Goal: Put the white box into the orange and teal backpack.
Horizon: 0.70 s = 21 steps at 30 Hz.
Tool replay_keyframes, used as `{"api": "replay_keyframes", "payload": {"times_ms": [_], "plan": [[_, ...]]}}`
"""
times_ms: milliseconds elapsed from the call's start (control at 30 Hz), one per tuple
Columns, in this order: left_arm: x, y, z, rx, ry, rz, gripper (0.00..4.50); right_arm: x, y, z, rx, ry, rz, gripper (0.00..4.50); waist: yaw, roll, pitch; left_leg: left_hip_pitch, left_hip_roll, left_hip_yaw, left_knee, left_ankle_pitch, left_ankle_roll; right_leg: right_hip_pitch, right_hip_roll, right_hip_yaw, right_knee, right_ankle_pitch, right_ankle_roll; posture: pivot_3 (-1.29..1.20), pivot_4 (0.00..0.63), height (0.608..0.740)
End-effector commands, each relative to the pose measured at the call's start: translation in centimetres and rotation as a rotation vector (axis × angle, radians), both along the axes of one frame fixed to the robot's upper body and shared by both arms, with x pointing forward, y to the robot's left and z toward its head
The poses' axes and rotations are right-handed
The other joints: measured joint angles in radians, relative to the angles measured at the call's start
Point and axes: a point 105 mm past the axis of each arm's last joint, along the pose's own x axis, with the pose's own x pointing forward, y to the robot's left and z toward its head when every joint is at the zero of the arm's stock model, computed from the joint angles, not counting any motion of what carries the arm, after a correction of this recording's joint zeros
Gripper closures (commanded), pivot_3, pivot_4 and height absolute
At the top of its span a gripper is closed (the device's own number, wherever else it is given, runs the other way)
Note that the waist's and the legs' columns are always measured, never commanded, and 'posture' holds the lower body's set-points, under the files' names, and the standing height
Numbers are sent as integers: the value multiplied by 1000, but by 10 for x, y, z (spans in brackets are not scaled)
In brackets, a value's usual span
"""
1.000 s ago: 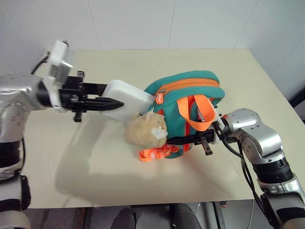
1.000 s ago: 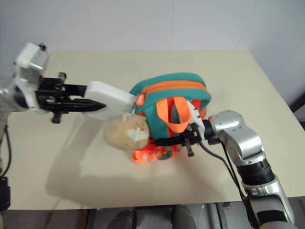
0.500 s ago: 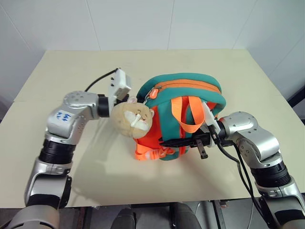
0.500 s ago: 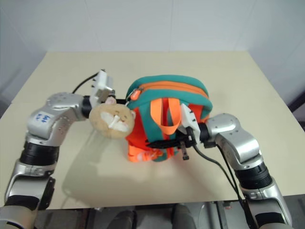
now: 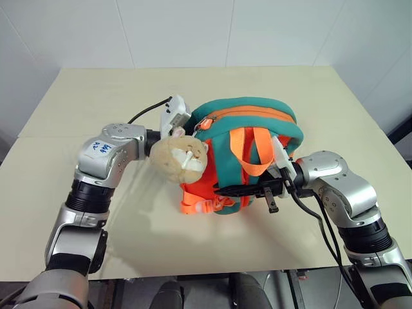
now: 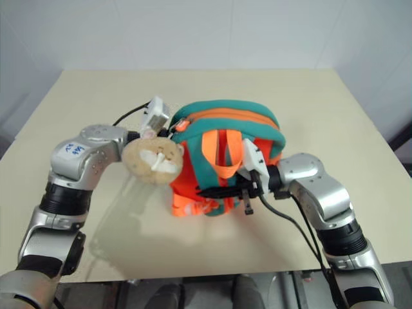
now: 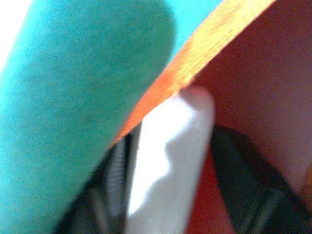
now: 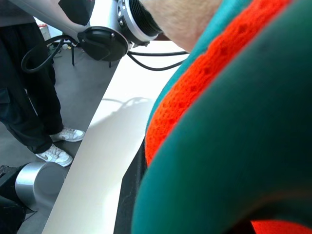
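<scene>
Head views first: orange and teal backpack [image 5: 248, 151] stands mid-desk [image 5: 309, 96], my left arm reaching into its left side behind the plush toy [image 5: 180, 159]. My right gripper [image 5: 228, 191] pinches the backpack's near face, narrow. Left wrist view: white box [image 7: 168, 165] sits inside the backpack between my parted fingers [image 7: 243, 190]; grip uncertain.

Orange and teal backpack [image 5: 248, 148] stands upright near mid-table from my head view; teal rim on top, orange zip band along it, orange webbing handle looped down the near face, orange buckles at its foot. Tan plush toy hangs against its left side. White box [image 7: 168, 165]: through my left wrist camera, a rounded white end sits inside the orange-lined opening, under the teal rim.
</scene>
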Motion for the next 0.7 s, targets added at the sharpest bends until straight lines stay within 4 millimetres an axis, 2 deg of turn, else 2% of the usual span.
{"api": "replay_keyframes", "payload": {"times_ms": [33,100,200,300,433,633,700], "plan": [[-3,6,31,6,-143,0,487,-1,2,4,0,-41,11,4010,0,0,0,0,0,0,0,0,0,0,0,0,0,0,0,0,150,740],[0,11,31,61,-202,30,0,1,2,5,1,-46,8,4010,0,0,0,0,0,0,0,0,0,0,0,0,0,0,0,0,150,740],[3,20,31,164,-312,73,0,3,2,6,0,-52,4,4010,0,0,0,0,0,0,0,0,0,0,0,0,0,0,0,0,150,740],[-2,25,36,189,-378,50,0,4,2,6,0,-54,2,4010,2,0,0,0,0,0,0,0,0,0,0,0,-1,0,0,0,150,740],[-16,25,46,129,-373,-24,0,4,1,6,0,-55,-3,4010,2,0,0,0,0,0,-1,0,0,0,0,0,-1,0,0,0,150,740],[-17,26,47,124,-371,-30,0,4,1,5,0,-56,-3,4010,2,0,0,-1,0,0,0,0,0,0,0,0,-1,0,0,0,150,740],[-30,44,61,49,-314,-53,0,2,-1,5,-2,-59,-7,4010,-1,0,0,-1,0,0,0,0,0,0,0,0,-1,0,0,0,150,740]]}}
